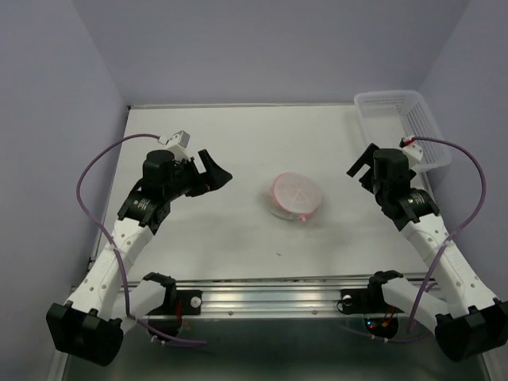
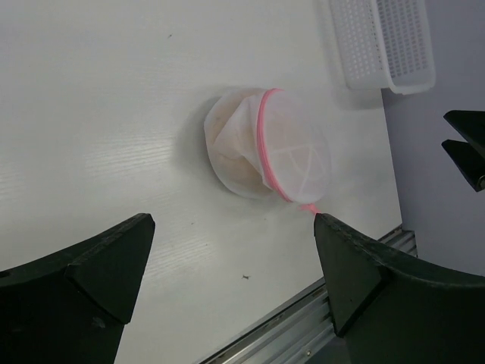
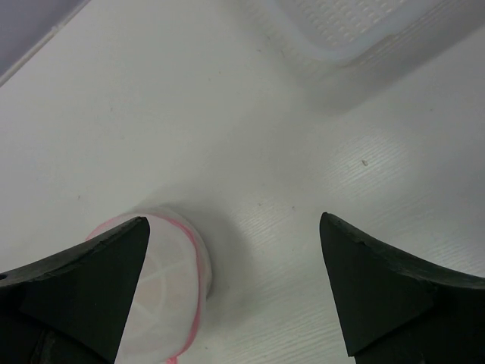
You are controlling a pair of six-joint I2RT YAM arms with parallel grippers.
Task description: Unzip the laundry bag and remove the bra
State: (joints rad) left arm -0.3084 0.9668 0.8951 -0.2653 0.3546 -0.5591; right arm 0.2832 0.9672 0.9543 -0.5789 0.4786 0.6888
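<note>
1. The left arm [image 1: 131, 230] rises from its base at the near-left corner, bent at the elbow, wrist turned inward. Its jaws are spread wide and hold nothing, pointing across the counter [image 1: 230, 143] at the laundry bag [image 1: 296, 196].
2. The right arm [image 1: 432, 234] mirrors it from the near-right corner, wrist up beside the white basket [image 1: 397, 123] in the far-right corner. Its jaws are also wide apart and hold nothing.
3. The laundry bag sits mid-counter between the two arms, well apart from both, its pink rim showing as one line.
4. In the left wrist view, the bra [image 2: 227, 159] shows as a peach tint through the mesh, inside the bag.
</note>
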